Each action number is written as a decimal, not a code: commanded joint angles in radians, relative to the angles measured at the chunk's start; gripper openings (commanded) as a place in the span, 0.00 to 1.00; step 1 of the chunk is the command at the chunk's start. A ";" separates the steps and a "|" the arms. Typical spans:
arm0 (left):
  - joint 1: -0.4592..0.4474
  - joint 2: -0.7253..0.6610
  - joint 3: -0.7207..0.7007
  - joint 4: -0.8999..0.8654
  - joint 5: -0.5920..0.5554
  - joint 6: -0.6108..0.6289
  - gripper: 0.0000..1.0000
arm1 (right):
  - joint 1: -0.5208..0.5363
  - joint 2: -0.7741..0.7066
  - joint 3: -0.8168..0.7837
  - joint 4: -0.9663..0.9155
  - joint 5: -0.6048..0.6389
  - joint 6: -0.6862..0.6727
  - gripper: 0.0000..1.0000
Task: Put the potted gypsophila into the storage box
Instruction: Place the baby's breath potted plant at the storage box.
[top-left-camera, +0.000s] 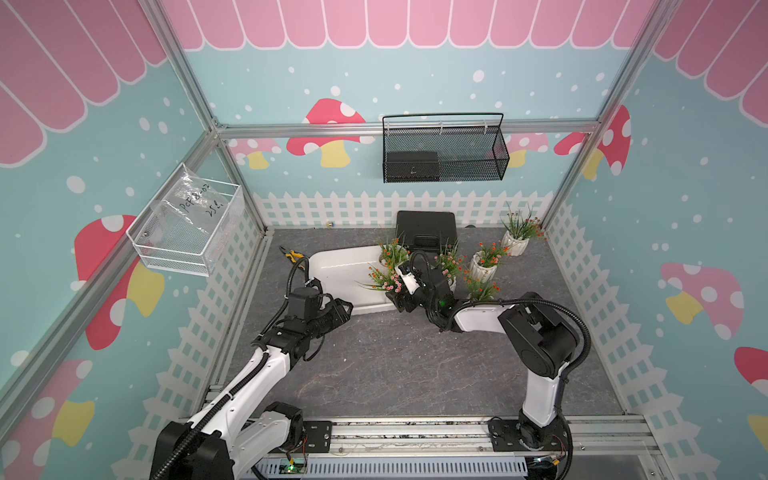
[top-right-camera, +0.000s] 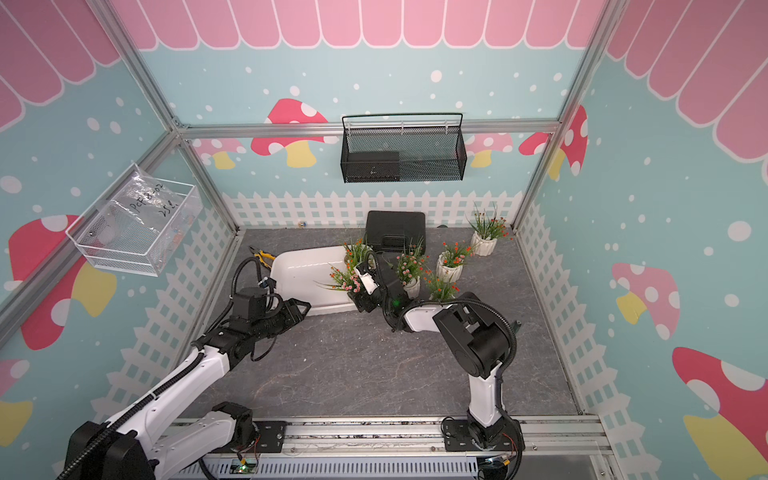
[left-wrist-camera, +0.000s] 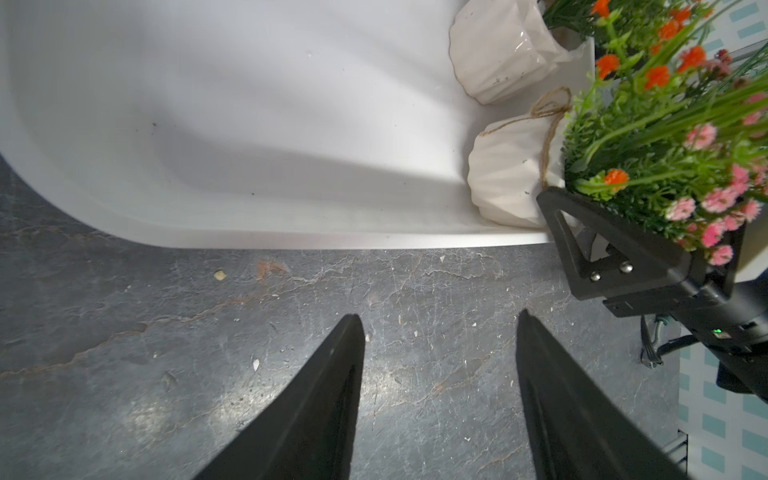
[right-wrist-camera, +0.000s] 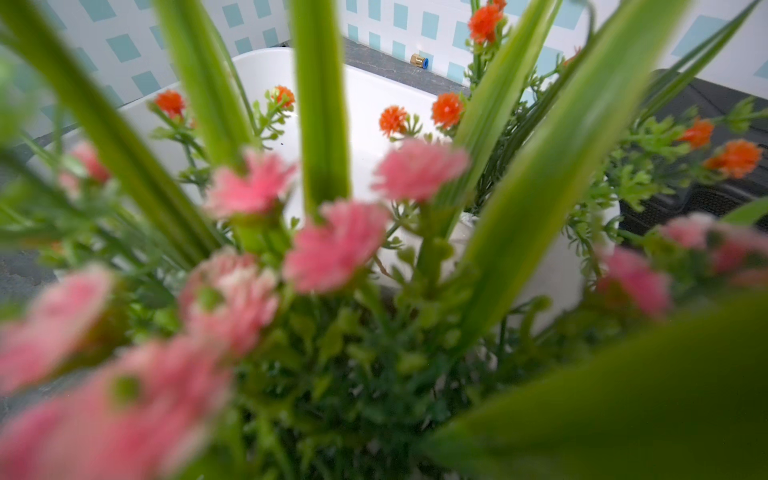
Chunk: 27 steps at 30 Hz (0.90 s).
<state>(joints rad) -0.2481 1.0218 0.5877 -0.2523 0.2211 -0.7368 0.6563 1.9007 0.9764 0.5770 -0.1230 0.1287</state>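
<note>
1. In both top views the storage box (top-left-camera: 340, 270) (top-right-camera: 301, 270) lies on the grey table (top-left-camera: 395, 365), in front of a black case (top-left-camera: 426, 224). Two pots of the gypsophila are inside it, at the end nearer to the right arm. The orange-flowered pot (top-left-camera: 390, 251) is at the far corner and the pink-flowered pot (top-left-camera: 384, 280) is at the near corner. Four other pots (top-left-camera: 514, 244) (top-left-camera: 483, 270) (top-left-camera: 482, 289) (top-left-camera: 449, 264) stand on the table outside the box, on the right arm's side. The right gripper (top-left-camera: 399, 301) is at the pink-flowered pot. The left gripper (top-left-camera: 347, 308) hangs just beside the near rim of the box.
2. In the left wrist view the left gripper (left-wrist-camera: 440, 320) is open and holds nothing; only table shows between its fingers. The pink-flowered pot (left-wrist-camera: 511, 174), tied with twine, sits in the corner of the box (left-wrist-camera: 208, 124), with the orange-flowered pot (left-wrist-camera: 498, 50) beside it. A black finger (left-wrist-camera: 577, 232) of the right gripper lies against the pink-flowered pot.
3. In the right wrist view blurred pink flowers (right-wrist-camera: 332, 245) fill the picture and hide the fingers. The white box (right-wrist-camera: 374, 95) is behind them. The jaws stand wide around this pot, but I cannot tell if they press it.
</note>
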 joint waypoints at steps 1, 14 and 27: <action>0.007 -0.017 0.010 -0.015 0.002 0.002 0.60 | -0.004 -0.009 0.030 0.060 0.005 -0.006 0.69; 0.007 -0.011 0.030 -0.033 -0.001 0.018 0.60 | -0.017 0.108 0.117 0.055 0.007 -0.005 0.73; 0.008 -0.025 0.057 -0.071 -0.016 0.069 0.61 | -0.018 0.059 0.121 -0.013 -0.007 0.025 0.91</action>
<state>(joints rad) -0.2478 1.0134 0.6071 -0.3000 0.2199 -0.6991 0.6422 1.9995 1.0786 0.5850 -0.1223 0.1341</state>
